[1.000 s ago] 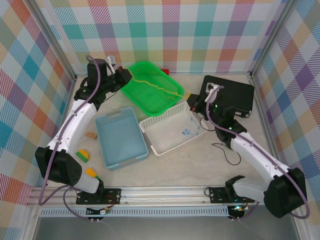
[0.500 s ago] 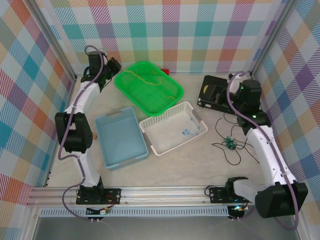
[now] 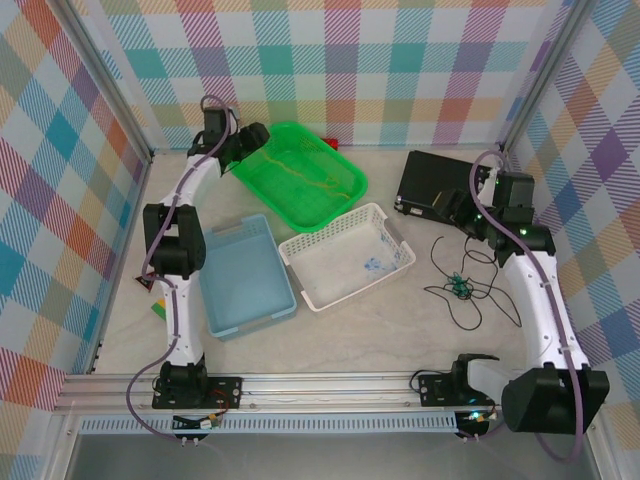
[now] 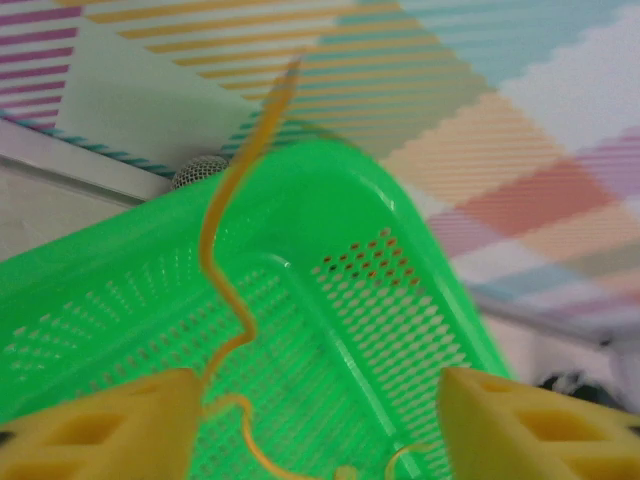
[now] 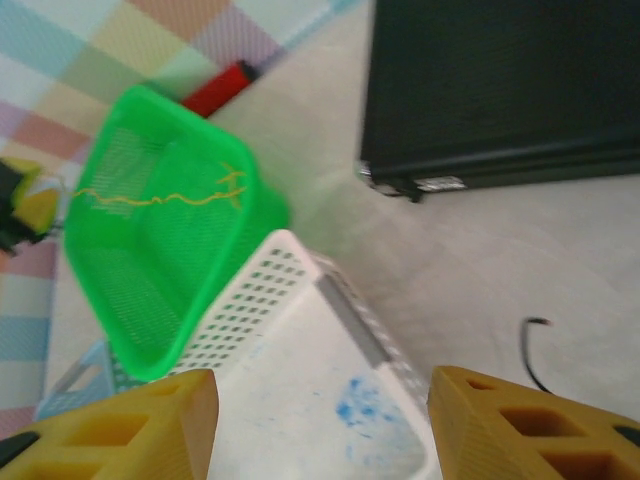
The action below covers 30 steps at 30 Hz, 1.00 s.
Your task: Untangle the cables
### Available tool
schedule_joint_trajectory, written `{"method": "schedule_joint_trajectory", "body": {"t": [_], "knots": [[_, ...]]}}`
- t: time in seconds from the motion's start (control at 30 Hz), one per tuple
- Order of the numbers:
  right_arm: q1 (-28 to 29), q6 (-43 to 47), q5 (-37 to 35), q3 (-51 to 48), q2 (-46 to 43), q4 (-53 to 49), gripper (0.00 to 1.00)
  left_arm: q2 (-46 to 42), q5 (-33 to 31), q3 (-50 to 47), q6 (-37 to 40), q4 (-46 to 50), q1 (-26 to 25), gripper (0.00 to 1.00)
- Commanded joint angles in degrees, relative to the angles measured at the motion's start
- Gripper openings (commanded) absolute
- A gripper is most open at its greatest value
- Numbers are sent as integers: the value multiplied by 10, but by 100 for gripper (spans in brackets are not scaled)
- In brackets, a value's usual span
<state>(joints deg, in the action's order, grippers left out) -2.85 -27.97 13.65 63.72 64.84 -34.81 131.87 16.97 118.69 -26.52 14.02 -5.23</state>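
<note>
The yellow cable [image 3: 305, 172] lies wavy inside the green basket [image 3: 262, 178] at the back. My left gripper [image 3: 250, 140] hangs over that basket's left rim. In the left wrist view this gripper [image 4: 320, 430] is open, and the yellow cable [image 4: 222, 240] runs down past its left finger [image 4: 110, 425], which does not pinch it. A thin black cable [image 3: 468, 300] and a small dark green tangle [image 3: 458, 286] lie loose on the table at the right. My right gripper [image 3: 452, 207] is open beside the black box, right of the white basket [image 5: 300, 370], with nothing in it [image 5: 320, 420].
A blue bin [image 3: 243, 275] and the white perforated basket [image 3: 345, 255] stand mid-table. The black box [image 3: 445, 180] sits back right. A red object [image 3: 330, 141] lies behind the green basket. Small toy blocks [image 3: 160, 307] lie by the left arm. Checked walls close in three sides.
The yellow cable, first stretched between both grippers, now lies slack in the green basket. Both grippers have opened. The right arm pulled back right.
</note>
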Motion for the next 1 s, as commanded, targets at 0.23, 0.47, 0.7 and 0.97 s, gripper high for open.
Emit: {"method": "schedule_joint_trajectory", "body": {"t": [0.23, 0.47, 0.7, 0.97], "knots": [[-24, 13, -136, 76, 9, -188, 62, -147, -107, 6, 237, 180, -22, 100], [-31, 41, -144, 58, 22, -269, 54, -334, 68, -198, 249, 204, -12, 97], [-29, 125, -67, 17, 79, -268, 52, -484, 277, -457, 226, 87, -13, 90], [-5, 247, -3, -45, 128, -106, 59, -529, 325, -579, 216, -31, -57, 89]]}}
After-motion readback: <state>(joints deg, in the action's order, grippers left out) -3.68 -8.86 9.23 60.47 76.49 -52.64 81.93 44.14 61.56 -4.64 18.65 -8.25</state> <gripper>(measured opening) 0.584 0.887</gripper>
